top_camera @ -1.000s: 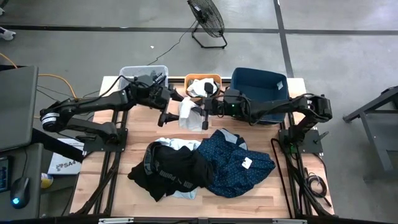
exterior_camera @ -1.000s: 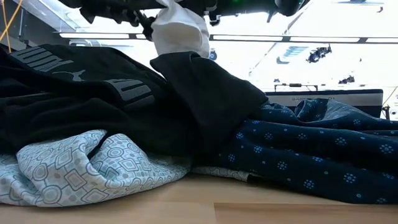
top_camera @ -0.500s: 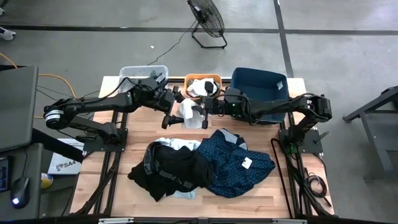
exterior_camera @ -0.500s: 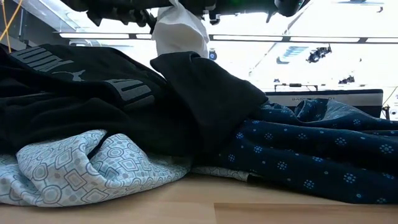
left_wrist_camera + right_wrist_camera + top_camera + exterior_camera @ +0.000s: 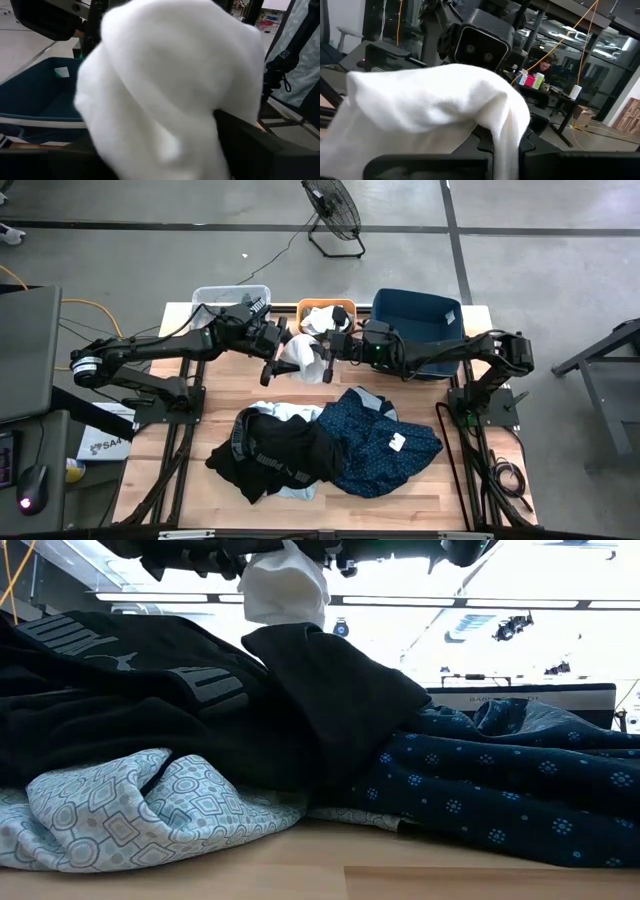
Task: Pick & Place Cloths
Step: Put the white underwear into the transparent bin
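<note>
A pale wooden worktop (image 5: 200,395) stands on a grey concrete floor, with a floor fan (image 5: 334,210) beyond its far edge. Three bins line that far edge: one clear bin (image 5: 226,293), one orange bin (image 5: 322,308) holding a white garment, and one dark blue bin (image 5: 418,315). Near the front edge lies a heap of three cloths: a black garment (image 5: 275,450), a navy dotted garment (image 5: 385,442) and a light blue patterned one (image 5: 120,805).

Above the worktop, just before the orange bin, the two grippers meet over one white cloth (image 5: 300,358). The right gripper (image 5: 326,364) is clenched on it. The left gripper (image 5: 272,367) has its fingers around the cloth, part closed.
</note>
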You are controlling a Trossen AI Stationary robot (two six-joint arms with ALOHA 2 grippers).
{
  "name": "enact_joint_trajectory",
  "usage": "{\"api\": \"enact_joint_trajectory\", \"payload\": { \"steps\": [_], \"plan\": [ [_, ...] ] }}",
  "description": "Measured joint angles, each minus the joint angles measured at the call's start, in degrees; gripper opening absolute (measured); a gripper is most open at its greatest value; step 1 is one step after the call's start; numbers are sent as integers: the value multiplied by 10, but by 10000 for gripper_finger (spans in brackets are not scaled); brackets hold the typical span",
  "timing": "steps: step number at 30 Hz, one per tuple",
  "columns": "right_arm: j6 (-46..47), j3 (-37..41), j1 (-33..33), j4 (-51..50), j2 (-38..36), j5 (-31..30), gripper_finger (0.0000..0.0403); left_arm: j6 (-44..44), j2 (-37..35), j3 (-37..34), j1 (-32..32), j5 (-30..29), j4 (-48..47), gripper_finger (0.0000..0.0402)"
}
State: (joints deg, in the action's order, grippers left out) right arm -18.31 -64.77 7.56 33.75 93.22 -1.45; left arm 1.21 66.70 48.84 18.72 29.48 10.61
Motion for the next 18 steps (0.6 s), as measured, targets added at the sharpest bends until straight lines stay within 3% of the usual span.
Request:
{"api": "enact_joint_trajectory", "payload": {
  "steps": [10, 12, 18],
  "plan": [
    [4, 0, 0, -3, 0, 1, 11, 14, 0, 0, 0, -12, -1, 35],
    [12, 0, -1, -8, 0, -1, 18, 14, 0, 0, 0, -18, -3, 19],
    [50, 0, -5, -12, 0, -57, 58, 27, -1, 0, 0, -41, -20, 31]
  ]
}}
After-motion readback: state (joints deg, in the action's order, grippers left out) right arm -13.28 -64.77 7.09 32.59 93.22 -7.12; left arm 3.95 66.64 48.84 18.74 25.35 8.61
